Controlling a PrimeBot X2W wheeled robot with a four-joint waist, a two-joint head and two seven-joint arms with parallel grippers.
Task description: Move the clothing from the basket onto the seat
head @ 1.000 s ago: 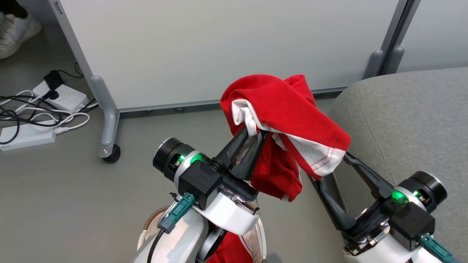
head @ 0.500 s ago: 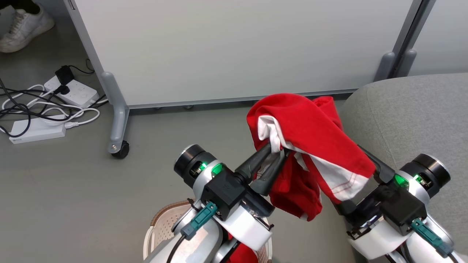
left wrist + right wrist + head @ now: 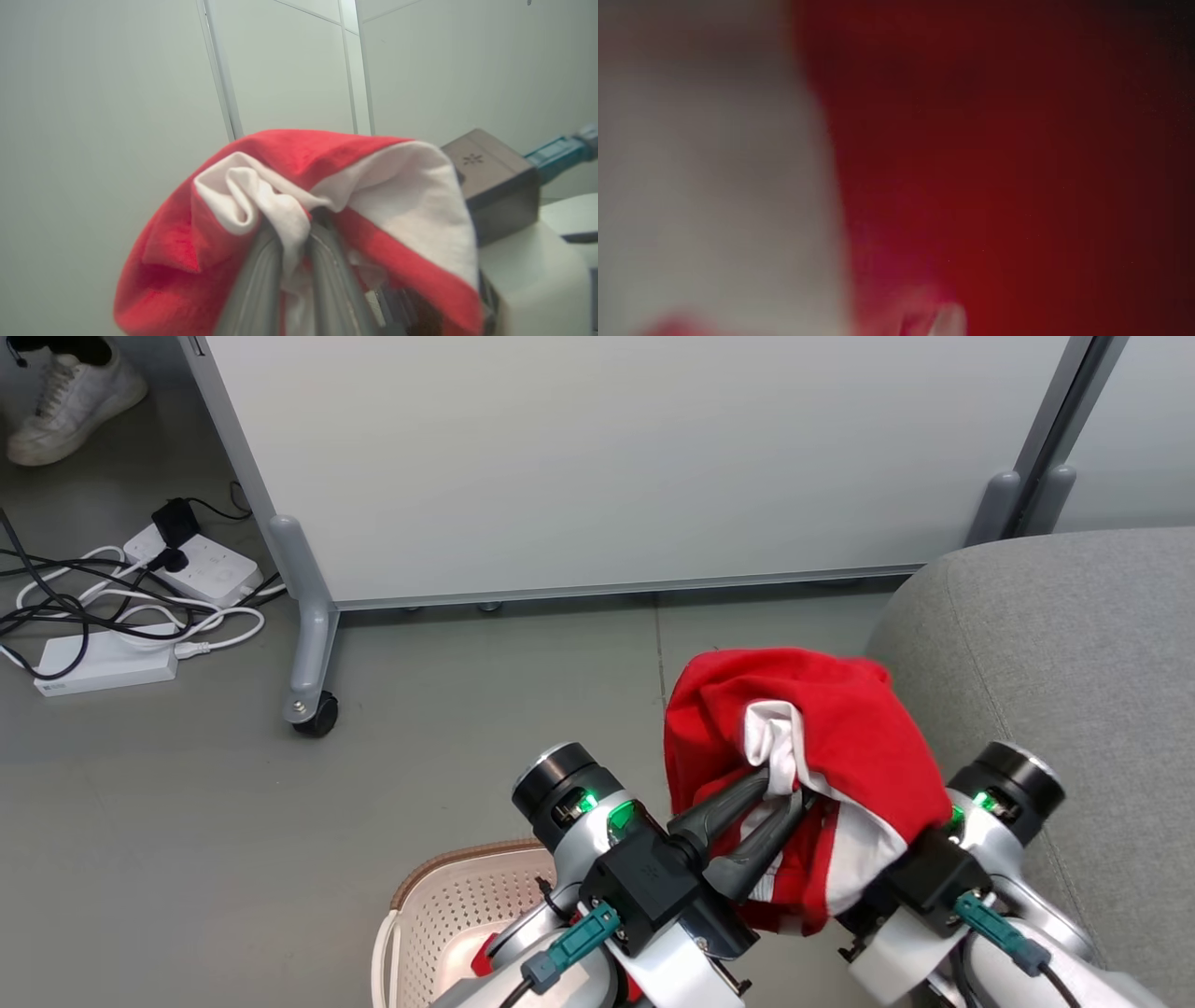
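- Red with a white panel, one piece of the clothing [image 3: 840, 728] hangs in the air above the grey floor [image 3: 187, 821]. It is past the basket [image 3: 448, 868] and just beside the near edge of the seat [image 3: 1074, 644]. Whether it brushes the cushion's edge cannot be told.
- The left gripper [image 3: 784, 791] is clenched on a bunched white fold of that garment. In the left wrist view both dark fingers [image 3: 254, 280] stand close together with the white cloth squeezed between them.
- The garment drapes over the right gripper [image 3: 929, 879] and hides its fingers, so I cannot tell whether that claw is released or clenched. Its wrist view is a close blur of red and pale cloth.
- The cream perforated basket with its brown rim sits on the floor at the bottom of the head view, partly behind the left arm. A scrap of red shows inside it.
- Beyond stands a white partition panel [image 3: 607, 457] on a grey leg with a caster [image 3: 314, 719].
- To the left lie power strips [image 3: 201, 569] in a tangle of cables [image 3: 56, 607].
- A white shoe [image 3: 70, 401] is at the top left corner.
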